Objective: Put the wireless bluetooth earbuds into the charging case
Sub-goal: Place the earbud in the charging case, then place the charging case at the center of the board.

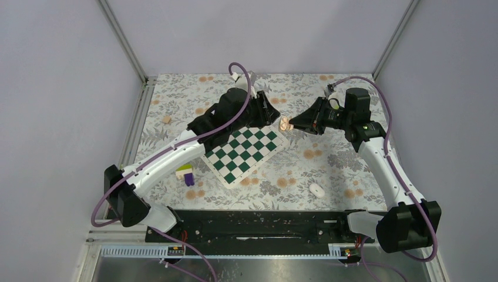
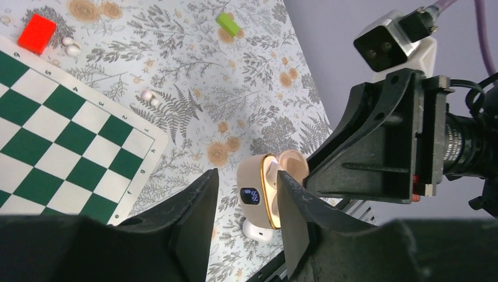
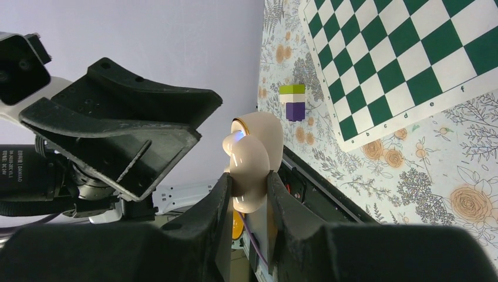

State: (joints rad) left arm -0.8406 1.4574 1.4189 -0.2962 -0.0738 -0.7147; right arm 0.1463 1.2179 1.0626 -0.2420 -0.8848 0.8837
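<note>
The open charging case point(image 3: 249, 158) is gripped in the right tool point(image 3: 249, 176), while the left tool point(image 2: 246, 176) is held parted and empty.

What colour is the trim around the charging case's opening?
Gold, against the beige charging case; shows best in the left wrist view.

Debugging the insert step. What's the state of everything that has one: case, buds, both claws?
charging case: lid open, display lit, held up off the table
one earbud: loose on the table, not inserted
other earbud: loose on the table, not inserted
left claw: open, gripping nothing, at the case
right claw: shut on the charging case
</note>
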